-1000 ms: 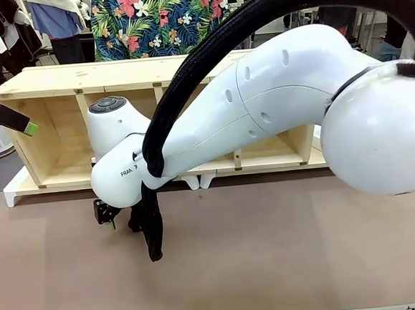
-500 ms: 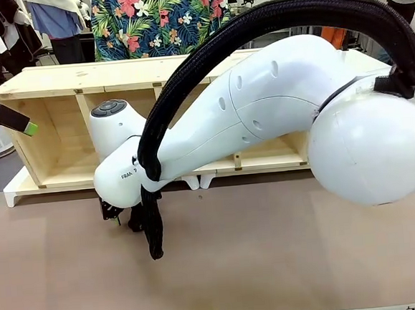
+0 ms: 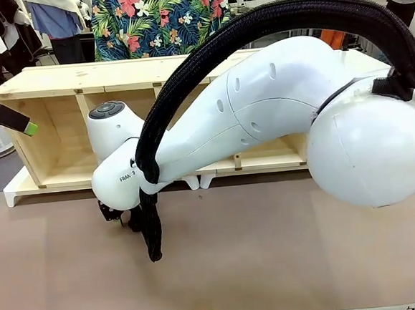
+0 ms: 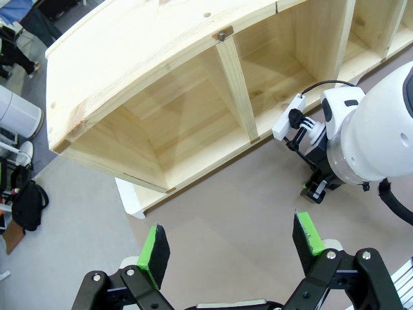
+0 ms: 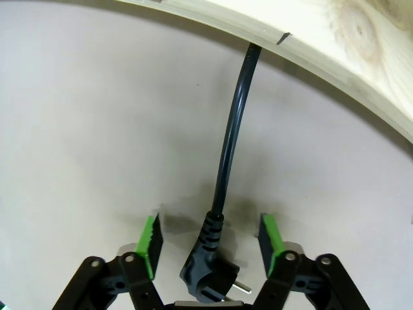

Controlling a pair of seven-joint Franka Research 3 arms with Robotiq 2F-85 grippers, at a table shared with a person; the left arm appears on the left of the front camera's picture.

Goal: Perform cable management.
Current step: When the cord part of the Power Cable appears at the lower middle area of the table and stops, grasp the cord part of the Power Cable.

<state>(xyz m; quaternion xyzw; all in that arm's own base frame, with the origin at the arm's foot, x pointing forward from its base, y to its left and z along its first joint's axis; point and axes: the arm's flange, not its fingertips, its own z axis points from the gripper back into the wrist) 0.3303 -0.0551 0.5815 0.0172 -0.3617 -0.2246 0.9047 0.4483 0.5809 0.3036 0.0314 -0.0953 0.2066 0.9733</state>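
Firstly, front view: the right arm (image 3: 275, 106) reaches across the desk (image 3: 274, 265). Its right tool (image 3: 115, 209) sits low at the desk surface, just in front of the wooden shelf unit (image 3: 79, 79), near that unit's left end; from this angle I cannot tell how its jaws stand. The left tool (image 3: 26, 128) hangs just off the shelf unit's left end, above the desk.

Left wrist view: the left tool (image 4: 231, 242) stands open, with nothing between its green pads (image 4: 155, 248), which are wide apart. It is above the desk, in front of the shelf unit's end compartment.

Right wrist view: the right tool (image 5: 210, 240) is open, its pads set on either side of the plug (image 5: 210, 278) with a gap on each side. The plug lies on the desk. The cable (image 5: 226, 142) runs from it to the shelf unit's edge and disappears there.
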